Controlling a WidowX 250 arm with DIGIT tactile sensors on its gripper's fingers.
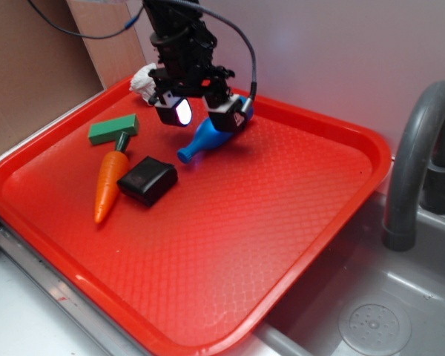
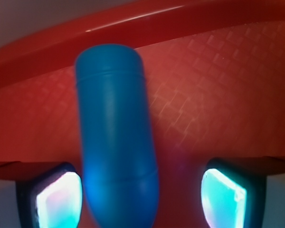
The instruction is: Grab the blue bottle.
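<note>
Straddling the blue bottle (image 1: 210, 136), which is lying on its side near the red tray's (image 1: 311, 215) far rim; gripper (image 1: 205, 113) jaws are spread, unclenched. Step: pre-grasp. Next: likely lowering slightly, then closing on the body.

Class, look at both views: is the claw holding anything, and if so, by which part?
Nothing is held. The open claw straddles the blue bottle near its body, pads apart from it.

blue bottle (image 2: 116, 137) blurred, neck cut off at wrist view's bottom edge; fingers (image 2: 57, 199) cropped too.
</note>
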